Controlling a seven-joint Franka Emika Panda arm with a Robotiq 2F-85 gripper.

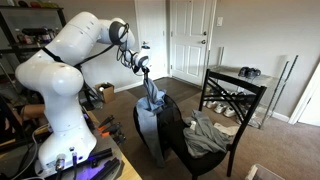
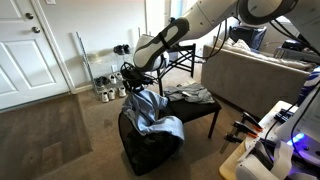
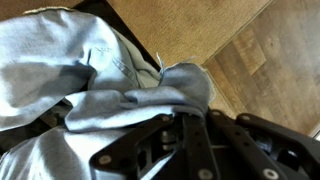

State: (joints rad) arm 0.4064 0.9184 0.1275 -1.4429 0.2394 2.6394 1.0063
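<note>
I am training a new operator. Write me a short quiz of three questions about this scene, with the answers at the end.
1. True or false: the gripper is shut on the blue cloth.
2. What stands directly under the hanging cloth? A) a black hamper B) a red bucket C) a glass table
3. Fill in the missing word: the closed door behind the scene is ____ in colour.
Key: 1 true; 2 A; 3 white.
</note>
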